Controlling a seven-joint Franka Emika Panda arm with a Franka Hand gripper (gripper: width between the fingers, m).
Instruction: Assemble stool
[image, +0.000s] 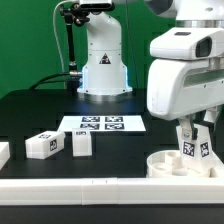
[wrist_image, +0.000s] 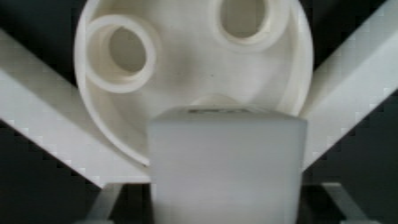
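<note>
Bright, even light fills the room, falling mostly from overhead: the white arm housing (image: 185, 75) is nearly washed out, while the black counter (image: 30, 115) looks dark and matte. A cool bluish glow sits on the robot base (image: 104, 78). Shadows beside the loose legs (image: 42, 146) are soft and short. Both pictures are coarse, with little fine detail. On the wrist camera the leg (wrist_image: 228, 165) closest to the lens is a soft, blurred grey block, and the seat (wrist_image: 178, 75) behind it is only slightly sharper, its sockets shaded inside.
</note>
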